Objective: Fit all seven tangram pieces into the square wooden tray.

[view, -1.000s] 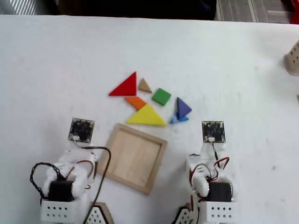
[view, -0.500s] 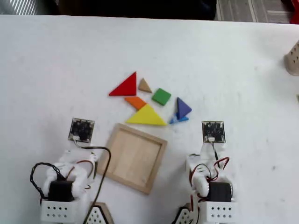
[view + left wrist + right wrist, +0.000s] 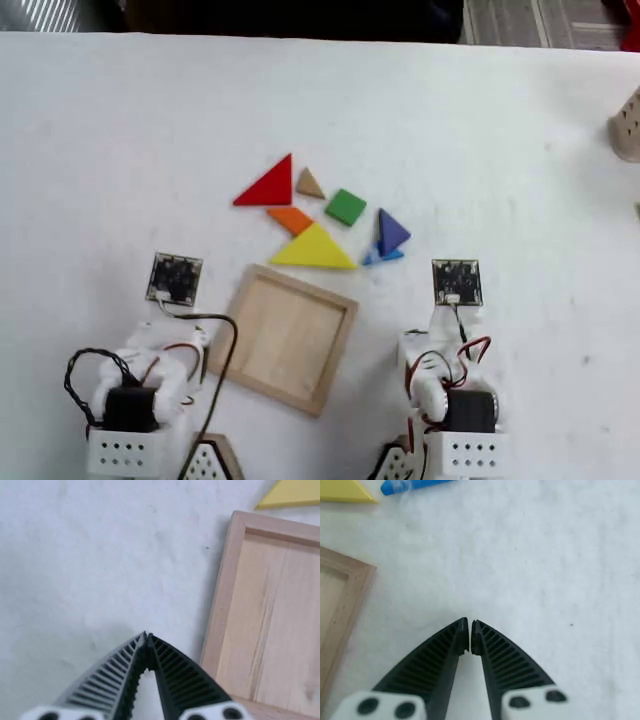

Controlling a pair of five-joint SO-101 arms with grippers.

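Observation:
The square wooden tray [image 3: 263,291] lies empty between the two arms, turned at a slant. Beyond it sit the tangram pieces: red triangle [image 3: 268,185], tan triangle [image 3: 309,184], green square [image 3: 345,207], orange piece [image 3: 290,218], yellow triangle [image 3: 314,249], dark blue triangle [image 3: 390,232] and light blue triangle [image 3: 383,257]. My left gripper [image 3: 147,639] is shut over bare table beside the tray [image 3: 265,610] edge. My right gripper [image 3: 469,625] is shut over bare table, with the tray corner [image 3: 340,600], yellow triangle [image 3: 342,491] and light blue triangle [image 3: 415,485] farther off.
Both arm bases [image 3: 130,420] [image 3: 455,420] stand at the near table edge. A pale perforated object [image 3: 628,125] stands at the far right edge. White tabletop [image 3: 500,150] stretches wide around the pieces.

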